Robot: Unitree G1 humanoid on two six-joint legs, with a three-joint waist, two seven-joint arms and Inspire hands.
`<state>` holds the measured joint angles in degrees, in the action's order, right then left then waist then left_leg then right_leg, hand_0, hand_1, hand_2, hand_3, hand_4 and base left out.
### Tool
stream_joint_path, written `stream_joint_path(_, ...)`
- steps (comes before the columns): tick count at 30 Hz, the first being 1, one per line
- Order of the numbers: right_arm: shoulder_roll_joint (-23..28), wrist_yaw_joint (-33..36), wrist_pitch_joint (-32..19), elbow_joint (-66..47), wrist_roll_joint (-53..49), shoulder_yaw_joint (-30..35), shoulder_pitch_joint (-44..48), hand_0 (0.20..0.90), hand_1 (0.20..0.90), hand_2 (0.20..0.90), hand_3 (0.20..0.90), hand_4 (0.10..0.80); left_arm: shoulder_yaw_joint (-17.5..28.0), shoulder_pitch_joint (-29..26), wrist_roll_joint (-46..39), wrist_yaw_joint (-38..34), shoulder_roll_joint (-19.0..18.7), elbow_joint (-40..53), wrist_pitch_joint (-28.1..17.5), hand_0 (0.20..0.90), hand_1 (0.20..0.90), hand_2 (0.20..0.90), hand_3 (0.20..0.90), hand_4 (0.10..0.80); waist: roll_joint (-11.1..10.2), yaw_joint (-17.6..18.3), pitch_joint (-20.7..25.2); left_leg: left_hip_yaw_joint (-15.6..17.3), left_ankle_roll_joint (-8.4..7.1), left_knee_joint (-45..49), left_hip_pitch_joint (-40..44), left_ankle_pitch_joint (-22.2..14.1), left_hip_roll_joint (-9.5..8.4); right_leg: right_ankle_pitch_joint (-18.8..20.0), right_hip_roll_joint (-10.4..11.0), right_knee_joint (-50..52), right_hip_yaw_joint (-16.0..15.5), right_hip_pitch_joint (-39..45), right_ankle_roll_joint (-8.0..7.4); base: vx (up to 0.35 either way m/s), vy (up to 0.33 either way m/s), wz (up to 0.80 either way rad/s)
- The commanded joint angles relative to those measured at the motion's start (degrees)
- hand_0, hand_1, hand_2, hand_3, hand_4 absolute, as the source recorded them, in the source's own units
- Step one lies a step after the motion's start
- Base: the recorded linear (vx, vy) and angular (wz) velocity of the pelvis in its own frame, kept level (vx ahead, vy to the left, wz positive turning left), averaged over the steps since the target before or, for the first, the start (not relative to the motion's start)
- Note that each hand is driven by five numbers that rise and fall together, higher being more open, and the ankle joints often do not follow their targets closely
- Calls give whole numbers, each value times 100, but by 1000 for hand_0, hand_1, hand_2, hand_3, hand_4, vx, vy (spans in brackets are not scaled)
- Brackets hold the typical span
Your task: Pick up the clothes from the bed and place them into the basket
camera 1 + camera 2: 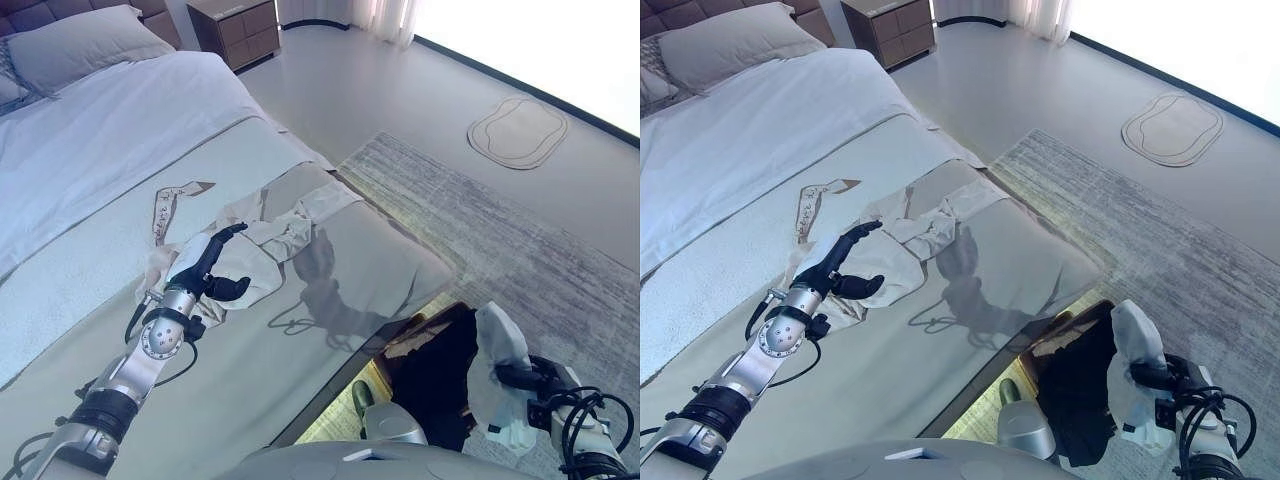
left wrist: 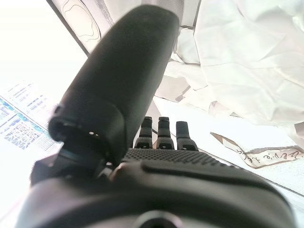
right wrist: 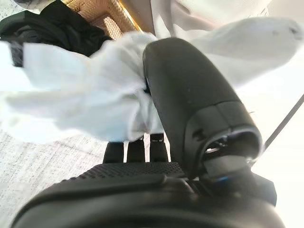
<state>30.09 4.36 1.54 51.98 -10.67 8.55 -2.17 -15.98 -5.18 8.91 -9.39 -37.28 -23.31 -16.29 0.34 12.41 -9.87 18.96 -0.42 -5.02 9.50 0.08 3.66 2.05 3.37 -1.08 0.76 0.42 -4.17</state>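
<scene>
A heap of pale clothes [image 1: 262, 240] lies on the bed [image 1: 120, 140] near its foot. My left hand [image 1: 208, 266] hovers over the heap's near side with its fingers straight and open; the clothes show past the fingers in the left wrist view [image 2: 237, 71]. My right hand [image 1: 522, 381] is at the lower right, shut on a white garment [image 1: 503, 375] that it holds beside the basket [image 1: 425, 330]. The basket stands on the floor at the bed's foot and holds dark clothes [image 1: 438, 375]. In the right wrist view the white garment [image 3: 71, 95] is pinched between thumb and fingers.
A patterned ribbon-like strip [image 1: 166, 205] lies on the bed beyond the heap. A grey rug [image 1: 500, 230] covers the floor to the right. A small mat [image 1: 517, 130] lies farther off. A wooden nightstand [image 1: 238, 30] and a pillow [image 1: 80, 45] are at the bed's head.
</scene>
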Motion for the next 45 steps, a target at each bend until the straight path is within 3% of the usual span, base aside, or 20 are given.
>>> stream_joint_path(1,316,189,-513,277,-143,139,317,900,900,900,900,800,105,-701,-261,-149,-292,361,-266,900,900,900,900,800,-26,-133,365,-113,3,662,-151,-728,6,15,123,316,-105,-341,-391,0,0,0)
stream_joint_path(19,356,508,-378,461,153,189,348,900,900,900,900,800,111,-763,-282,-136,-339,412,-270,900,900,900,900,800,81,-53,335,-21,9,646,-109,-750,17,80,157,257,-39,-379,-423,-5,2,0)
stream_joint_path(34,244,955,-409,-1462,540,-47,183,900,900,900,900,800,225,-583,-191,-204,-165,420,-62,900,900,900,900,800,180,35,249,-84,-11,566,-115,-705,-13,85,173,272,-14,-416,-438,0,2,-1)
stream_joint_path(45,397,1495,-359,-2687,1461,-569,752,900,900,900,900,800,307,-172,26,-385,202,316,-64,900,900,900,900,800,170,-515,102,-591,-45,555,-353,-528,-63,-217,178,465,-385,-264,-304,14,-15,12)
